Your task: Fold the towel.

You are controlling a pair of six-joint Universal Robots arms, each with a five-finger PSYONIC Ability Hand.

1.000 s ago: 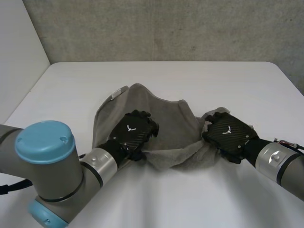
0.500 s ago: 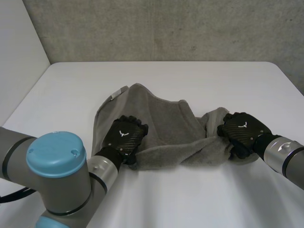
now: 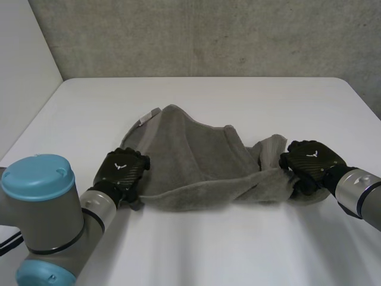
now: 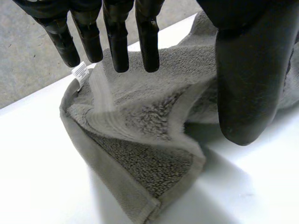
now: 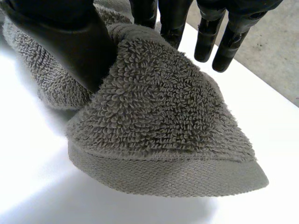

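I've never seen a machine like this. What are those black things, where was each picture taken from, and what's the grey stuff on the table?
It is a robot with two arms, each ending in a black hand. The wide picture comes from a camera behind and between the arms, looking down on a white table. On it lies a crumpled grey towel, which the robot is meant to fold. The left hand is at the towel's near left corner, and the right hand is at its right end. The two close-ups come from cameras on the wrists, looking along each palm. In the left one the fingers are straight over the corner and hold nothing. In the right one the thumb and fingers pinch a fold of towel.
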